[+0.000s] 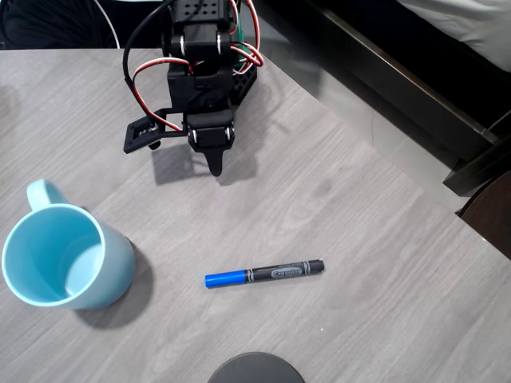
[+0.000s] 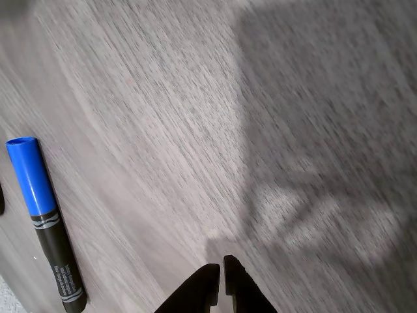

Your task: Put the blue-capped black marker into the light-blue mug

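On the grey wood-grain table, the gripper hangs closed and empty, well apart from the marker.

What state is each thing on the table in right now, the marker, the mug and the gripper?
Blue-capped black marker: capped, lying flat on the table, untouched.
Light-blue mug: upright, empty, handle toward the table's far edge in the overhead view.
Gripper: fingertips nearly together, holding nothing, apart from the marker.
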Available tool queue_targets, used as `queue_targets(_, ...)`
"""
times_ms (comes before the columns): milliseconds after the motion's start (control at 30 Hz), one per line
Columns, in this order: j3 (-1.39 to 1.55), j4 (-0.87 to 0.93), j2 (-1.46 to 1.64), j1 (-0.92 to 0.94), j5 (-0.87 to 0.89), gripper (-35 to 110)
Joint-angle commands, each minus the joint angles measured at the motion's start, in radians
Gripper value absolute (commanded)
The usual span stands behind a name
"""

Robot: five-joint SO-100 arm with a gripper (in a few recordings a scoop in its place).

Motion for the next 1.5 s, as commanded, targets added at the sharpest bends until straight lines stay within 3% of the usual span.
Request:
queue_targets(0, 0.005, 0.011, 0.025, 0.002, 0.002, 0)
queue_targets(1100, -0.008, -0.015, 0.025, -0.006, -0.037, 0)
queue_targets(1367, -0.318, 0.018, 0.015, -0.041, -0.06, 0)
queue_targets(1467, -0.5, 0.032, -0.121, -0.084, -0.041, 0)
